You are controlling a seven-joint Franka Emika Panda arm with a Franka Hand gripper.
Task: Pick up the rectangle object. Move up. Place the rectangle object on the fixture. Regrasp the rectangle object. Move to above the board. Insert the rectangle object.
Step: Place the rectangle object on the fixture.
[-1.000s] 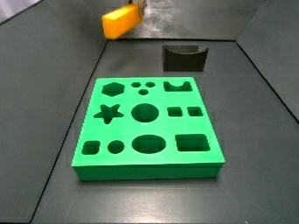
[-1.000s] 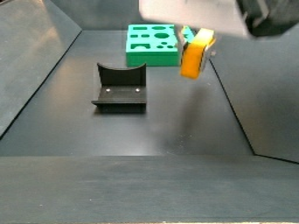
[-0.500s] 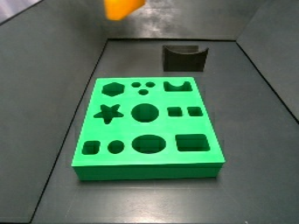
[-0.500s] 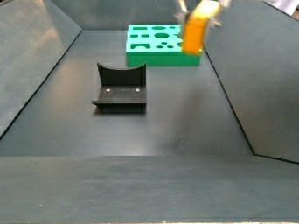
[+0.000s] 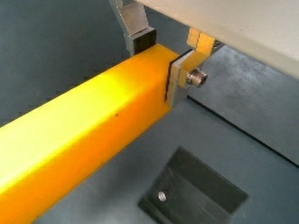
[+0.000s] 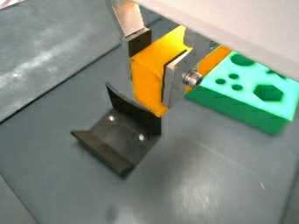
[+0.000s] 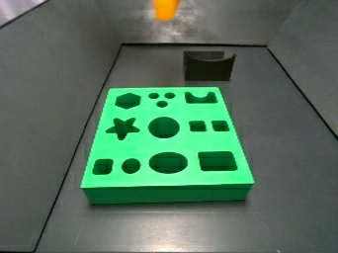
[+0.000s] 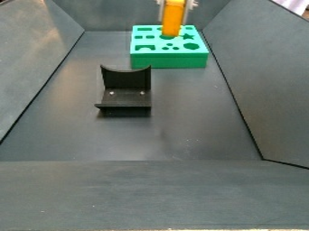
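The rectangle object (image 5: 82, 122) is an orange-yellow block, clamped near one end by my gripper (image 5: 159, 58), which is shut on it. In a wrist view the block (image 6: 152, 83) hangs above the fixture (image 6: 117, 140), a dark open cradle with a curved top edge. Both side views show the block's lower part (image 7: 164, 9) (image 8: 174, 16) at the frame's upper edge, high over the floor; the gripper itself is cut off in one, but its fingers show in the other. The green board (image 7: 165, 143) with its cut-out holes lies flat on the floor, apart from the fixture (image 7: 208, 64).
Sloping dark grey walls (image 8: 49, 63) enclose the floor on both sides. The fixture (image 8: 123, 90) stands between the board (image 8: 169, 45) and the near end in a side view. Bare dark floor (image 8: 157, 144) stretches beyond it.
The block has risen with the gripper and shifted sideways, from beside the board to high up at the frame edge. It now hangs more upright. Board and fixture have not moved.
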